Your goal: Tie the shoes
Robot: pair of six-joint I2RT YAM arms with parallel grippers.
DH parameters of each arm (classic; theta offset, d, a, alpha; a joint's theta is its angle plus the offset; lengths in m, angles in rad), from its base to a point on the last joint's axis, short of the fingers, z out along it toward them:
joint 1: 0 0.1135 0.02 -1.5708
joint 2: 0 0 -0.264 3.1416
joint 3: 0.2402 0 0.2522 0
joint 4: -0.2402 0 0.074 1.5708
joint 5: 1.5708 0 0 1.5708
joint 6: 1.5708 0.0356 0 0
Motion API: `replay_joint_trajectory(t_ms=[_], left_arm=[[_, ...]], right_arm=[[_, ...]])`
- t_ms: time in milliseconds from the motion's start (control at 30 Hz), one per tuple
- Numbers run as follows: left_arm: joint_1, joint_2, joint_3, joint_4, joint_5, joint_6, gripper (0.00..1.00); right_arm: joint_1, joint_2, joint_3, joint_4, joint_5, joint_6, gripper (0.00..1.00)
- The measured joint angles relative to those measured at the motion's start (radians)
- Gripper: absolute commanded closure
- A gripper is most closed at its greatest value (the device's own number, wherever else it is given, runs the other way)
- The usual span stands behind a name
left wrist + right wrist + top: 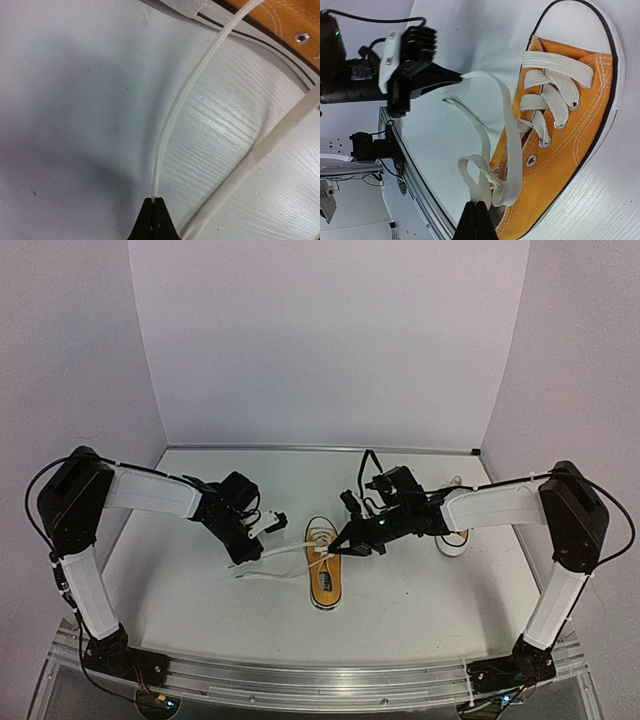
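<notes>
One orange-yellow shoe (322, 580) lies mid-table, toe toward the back; it fills the right wrist view (570, 135). Its white laces (275, 562) trail left. My left gripper (250, 557) is shut on one lace (185, 95), pinched at its fingertips (154, 201); it also shows in the right wrist view (459, 76), holding the lace end. My right gripper (336, 551) is shut on a lace loop (469, 172) beside a small knot near the shoe's top eyelets, tips (477, 203) just above the opening. The second shoe (452, 540) is mostly hidden behind the right arm.
A second, flatter lace (260, 150) runs across the table beside the held one. White walls enclose the table on three sides. An aluminium rail (320, 680) runs along the near edge.
</notes>
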Motion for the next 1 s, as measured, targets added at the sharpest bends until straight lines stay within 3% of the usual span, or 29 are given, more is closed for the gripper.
replay_joint_trajectory(t_ms=[133, 333, 767, 1000], left_arm=[[-0.006, -0.255, -0.110, 0.039, 0.016, -0.063, 1.00], [-0.073, -0.580, -0.124, 0.094, 0.016, -0.121, 1.00], [-0.124, -0.615, -0.098, -0.170, -0.272, -0.344, 1.00], [-0.240, -0.634, -0.097, -0.226, -0.234, -0.347, 1.00]], right_arm=[[-0.002, 0.000, 0.000, -0.002, 0.014, 0.004, 1.00], [-0.022, 0.000, 0.000, -0.002, 0.031, 0.017, 1.00], [-0.047, -0.012, 0.003, -0.002, 0.042, 0.029, 1.00], [-0.047, -0.041, 0.003, -0.002, 0.050, 0.029, 1.00]])
